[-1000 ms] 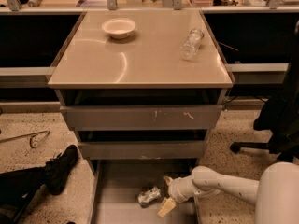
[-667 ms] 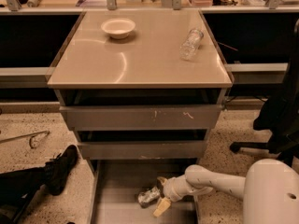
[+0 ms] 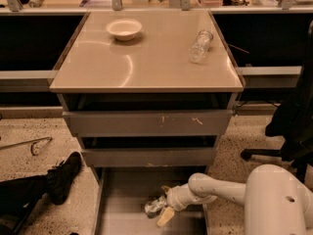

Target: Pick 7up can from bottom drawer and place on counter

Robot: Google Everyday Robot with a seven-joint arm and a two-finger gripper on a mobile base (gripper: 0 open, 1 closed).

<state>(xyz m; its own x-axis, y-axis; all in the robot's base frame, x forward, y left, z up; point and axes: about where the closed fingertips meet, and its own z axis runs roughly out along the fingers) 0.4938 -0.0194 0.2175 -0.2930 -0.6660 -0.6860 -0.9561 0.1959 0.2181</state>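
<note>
Nearest to us, the wide, shallow grey metal bottom drawer (image 3: 117,204) stands pulled out, and the small, shiny silver-grey 7up can (image 3: 154,205) lies on its flat floor. Our white arm (image 3: 220,192) reaches in from the right. Its two-finger gripper (image 3: 163,205) sits at the can with tan fingers (image 3: 165,216) spread, one on either side; we cannot tell whether they touch it. Above come two scratched grey drawer fronts (image 3: 146,123), then the glossy beige counter (image 3: 146,67), bearing a pale round bowl (image 3: 124,29) and a clear plastic bottle (image 3: 200,45) on its side.
</note>
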